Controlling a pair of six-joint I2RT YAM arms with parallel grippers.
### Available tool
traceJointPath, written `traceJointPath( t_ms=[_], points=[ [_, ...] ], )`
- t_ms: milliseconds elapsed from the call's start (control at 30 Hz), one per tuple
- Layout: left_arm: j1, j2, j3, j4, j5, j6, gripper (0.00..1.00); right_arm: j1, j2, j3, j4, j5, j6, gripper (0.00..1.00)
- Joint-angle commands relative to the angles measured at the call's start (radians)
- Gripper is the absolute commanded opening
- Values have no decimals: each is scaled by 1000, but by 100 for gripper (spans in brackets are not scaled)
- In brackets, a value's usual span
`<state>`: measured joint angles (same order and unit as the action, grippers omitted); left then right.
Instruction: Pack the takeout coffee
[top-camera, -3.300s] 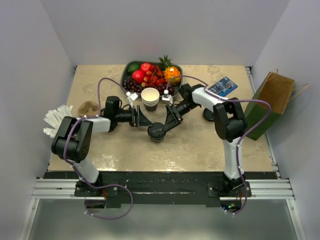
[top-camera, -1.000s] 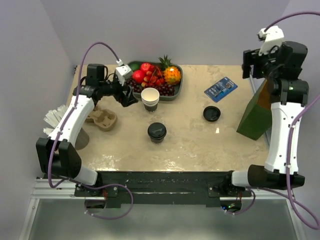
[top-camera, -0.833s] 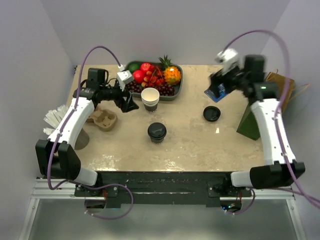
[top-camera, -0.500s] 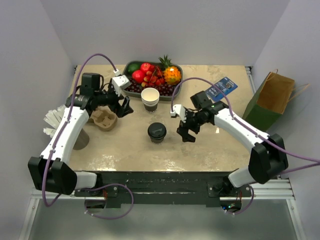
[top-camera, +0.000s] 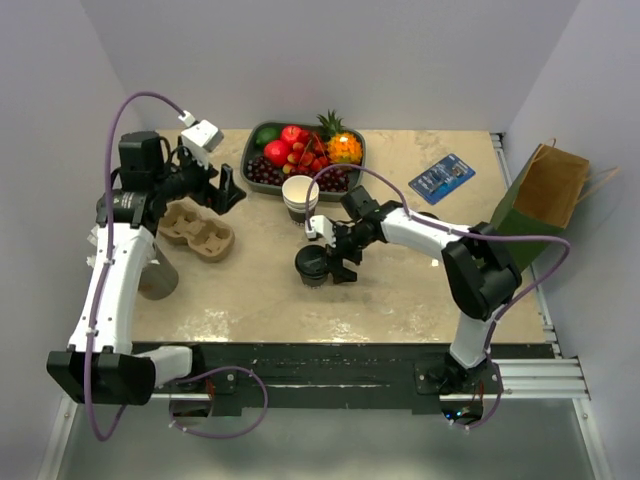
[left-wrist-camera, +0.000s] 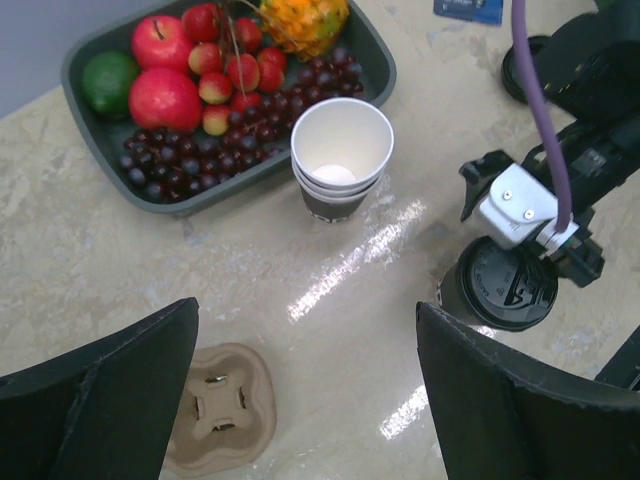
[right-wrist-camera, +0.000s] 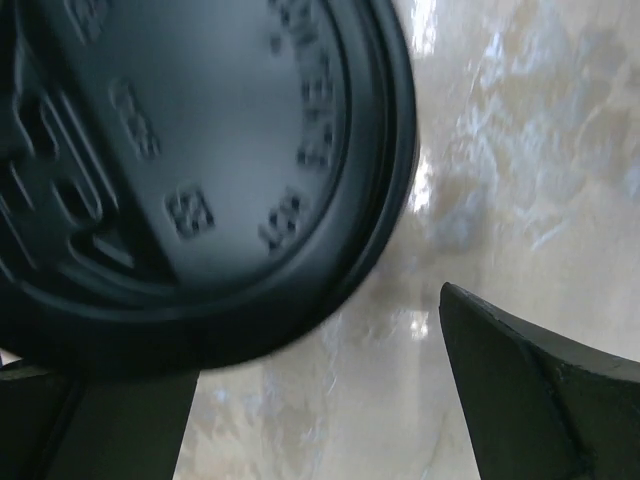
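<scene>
The takeout coffee (top-camera: 312, 264), a paper cup with a black lid, stands upright at the table's middle. It also shows in the left wrist view (left-wrist-camera: 508, 291), and its lid fills the upper left of the right wrist view (right-wrist-camera: 190, 170). My right gripper (top-camera: 336, 262) is open and low at the cup's right side. In its own view (right-wrist-camera: 300, 380) the lid overlaps the left finger, and bare table shows between the fingers. My left gripper (top-camera: 226, 190) is open and empty, raised above the brown cup carrier (top-camera: 196, 226), and its own view (left-wrist-camera: 308, 310) shows the same.
A stack of lidless white cups (top-camera: 300, 197) stands just behind the coffee. A fruit tray (top-camera: 262, 135) is at the back. A blue packet (top-camera: 441, 177) lies back right and a brown paper bag (top-camera: 543, 200) stands at the right edge. A loose black lid (left-wrist-camera: 518, 72) lies beyond my right arm.
My right gripper has moved left, right up to the coffee cup. My left arm has pulled back and up towards the far left. The cup has not moved.
</scene>
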<state>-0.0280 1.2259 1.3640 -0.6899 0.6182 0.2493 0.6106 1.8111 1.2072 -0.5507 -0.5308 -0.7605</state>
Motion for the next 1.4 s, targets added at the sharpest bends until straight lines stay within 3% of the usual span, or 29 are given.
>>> traceJointPath(
  t_ms=[0, 567, 767, 1367],
  points=[
    [28, -45, 73, 38, 12, -105, 94, 38, 30, 90, 49, -98, -17, 99],
    [103, -39, 73, 38, -10, -124, 93, 199, 180, 161, 227, -207, 81, 95],
    [123, -35, 93, 17, -101, -111, 93, 271, 243, 202, 357, -221, 179, 93],
    [142, -3, 142, -42, -127, -62, 93, 429, 461, 353, 790, -153, 513, 89]
  ],
)
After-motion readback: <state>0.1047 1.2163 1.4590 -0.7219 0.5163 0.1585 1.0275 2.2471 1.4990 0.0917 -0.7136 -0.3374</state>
